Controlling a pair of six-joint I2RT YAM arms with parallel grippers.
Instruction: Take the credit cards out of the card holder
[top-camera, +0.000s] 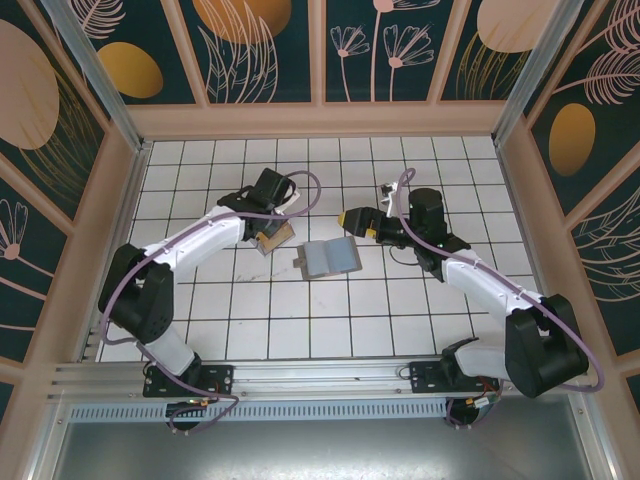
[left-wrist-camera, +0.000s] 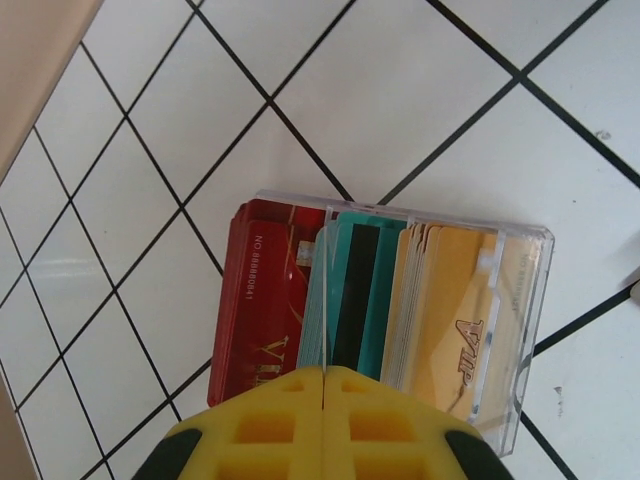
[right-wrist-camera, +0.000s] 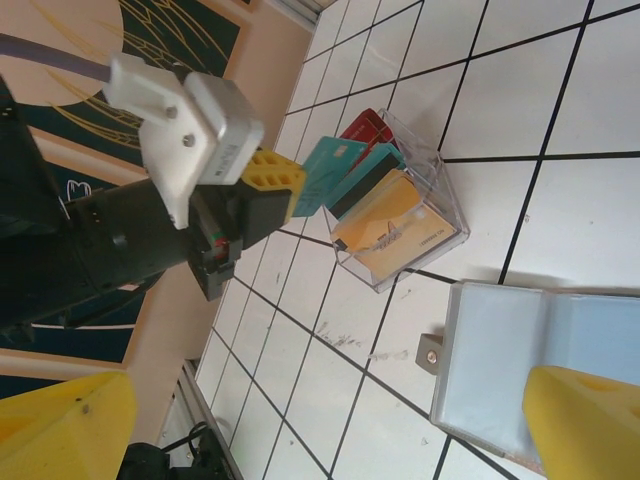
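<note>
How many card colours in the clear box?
3: red cards at one end, teal cards in the middle, in the left gripper, yellow-orange cards at the other end. Others may be hidden.

Bench (top-camera: 320, 330): white square tiles, black grout lines. Walls (top-camera: 270, 40) at top, left, right of frame: dark teal panels, peach and gold leaf and flower prints. Tan wooden frame (top-camera: 320, 120) divides panels. Aluminium posts (top-camera: 90, 70) in upper corners. Metal rail (top-camera: 320, 375), grey sheet (top-camera: 320, 450) along bottom edge. Light bright, even; shadows soft.
</note>
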